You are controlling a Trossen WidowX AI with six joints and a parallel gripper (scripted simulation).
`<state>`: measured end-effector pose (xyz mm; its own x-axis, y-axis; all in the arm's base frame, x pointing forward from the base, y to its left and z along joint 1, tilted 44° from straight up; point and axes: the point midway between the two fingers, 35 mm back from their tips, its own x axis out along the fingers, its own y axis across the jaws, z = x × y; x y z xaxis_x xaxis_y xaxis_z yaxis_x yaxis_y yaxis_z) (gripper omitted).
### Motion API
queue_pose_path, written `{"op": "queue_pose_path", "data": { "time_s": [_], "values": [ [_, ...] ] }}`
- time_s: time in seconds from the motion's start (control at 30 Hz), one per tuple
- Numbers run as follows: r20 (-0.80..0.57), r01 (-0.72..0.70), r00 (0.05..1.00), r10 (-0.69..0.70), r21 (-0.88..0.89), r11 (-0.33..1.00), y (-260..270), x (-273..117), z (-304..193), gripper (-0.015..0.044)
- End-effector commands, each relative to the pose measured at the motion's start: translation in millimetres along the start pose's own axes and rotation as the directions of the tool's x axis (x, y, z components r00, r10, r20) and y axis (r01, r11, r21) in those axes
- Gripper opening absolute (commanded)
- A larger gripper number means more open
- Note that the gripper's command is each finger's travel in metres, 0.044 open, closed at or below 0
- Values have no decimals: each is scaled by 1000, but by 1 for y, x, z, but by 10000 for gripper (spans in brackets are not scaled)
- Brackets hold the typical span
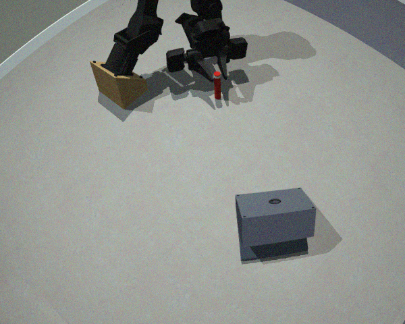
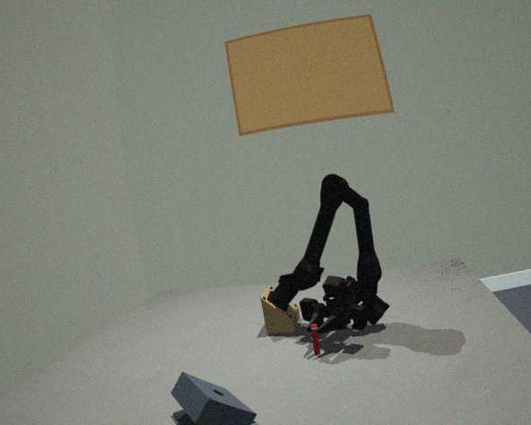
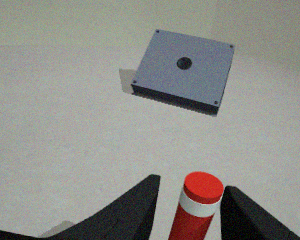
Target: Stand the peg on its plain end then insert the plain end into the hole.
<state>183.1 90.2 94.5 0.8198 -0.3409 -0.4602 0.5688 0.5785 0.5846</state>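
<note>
A red peg (image 1: 217,90) (image 2: 315,343) (image 3: 191,228) with a white band near its top end stands upright on the table, plain end down. My gripper (image 1: 219,79) (image 2: 314,326) (image 3: 190,190) is open, with its fingertips on either side of the peg's upper part. In the wrist view a clear gap shows between the left finger and the peg, while the right finger is close beside it. The grey sloped panel (image 1: 255,205) (image 2: 231,402) (image 3: 205,85) stands away from the peg, and its round hole (image 1: 275,201) (image 2: 218,392) (image 3: 184,63) is empty.
The arm's tan wedge-shaped base block (image 1: 115,85) (image 2: 280,320) stands close beside the gripper. A brown board (image 2: 309,75) hangs on the wall behind the table.
</note>
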Motion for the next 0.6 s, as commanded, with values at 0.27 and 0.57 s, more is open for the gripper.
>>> {"op": "queue_pose_path", "data": {
  "time_s": [0.27,0.57],
  "values": [
    [0,0,1000,0,-1,1000,0,0,0,130],
    [0,0,1000,0,-1,1000,0,0,0,366]
  ]
}}
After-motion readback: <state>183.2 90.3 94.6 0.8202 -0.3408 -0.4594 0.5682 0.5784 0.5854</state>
